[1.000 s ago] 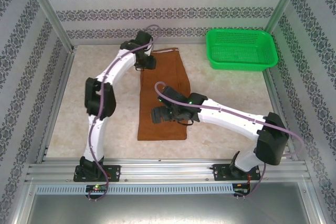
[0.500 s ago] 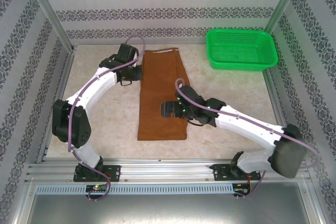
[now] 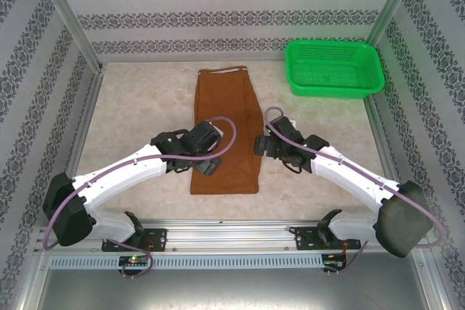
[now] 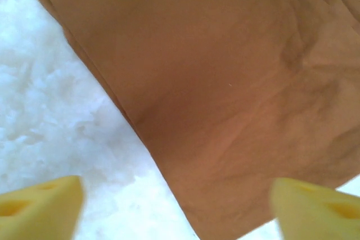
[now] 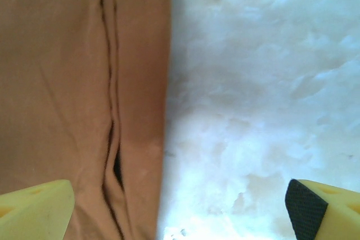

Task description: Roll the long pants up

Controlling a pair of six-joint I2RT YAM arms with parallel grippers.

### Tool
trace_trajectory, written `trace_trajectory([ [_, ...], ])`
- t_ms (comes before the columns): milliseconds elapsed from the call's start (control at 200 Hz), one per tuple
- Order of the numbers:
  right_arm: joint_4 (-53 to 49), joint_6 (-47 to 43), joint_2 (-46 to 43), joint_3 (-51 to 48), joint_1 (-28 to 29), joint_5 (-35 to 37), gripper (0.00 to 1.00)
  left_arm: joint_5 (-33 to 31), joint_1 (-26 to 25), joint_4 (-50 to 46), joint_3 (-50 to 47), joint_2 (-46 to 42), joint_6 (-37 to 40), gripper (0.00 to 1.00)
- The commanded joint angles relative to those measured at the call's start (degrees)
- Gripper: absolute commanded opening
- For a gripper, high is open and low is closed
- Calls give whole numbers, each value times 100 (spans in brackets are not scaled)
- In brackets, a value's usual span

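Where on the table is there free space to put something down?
Free: the wide strip of table between the left wall and the long pants, and the patch between the pants and the green basket. Crowded: the near middle, where the left gripper and the right gripper hang open over the pants' two side edges.

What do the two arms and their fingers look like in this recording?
The left arm and right arm match: white tubular links between bulky black joint housings, with a purple cable running along each. The fingers are pale yellow wedges; one right finger carries a dark pad.
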Motion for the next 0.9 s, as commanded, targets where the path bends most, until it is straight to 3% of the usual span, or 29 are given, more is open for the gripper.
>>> trace_trajectory([
  [0,-156,-220,-108,121,-92,-109,98,744,-231,-138,-354,-287,267,100],
  [220,-98,-77,-218,-151,-186,-284,98,898,-1172,125,-846,73,528,100],
  [370,23,59,-299,-322,-265,-415,98,420,-1539,127,-714,769,729,99],
  [694,178,115,-384,-495,-397,-470,98,-1387,-1555,800,-718,1728,843,96],
  [899,178,128,-407,-553,-513,-499,98,-1364,-1518,668,-553,2180,941,87],
])
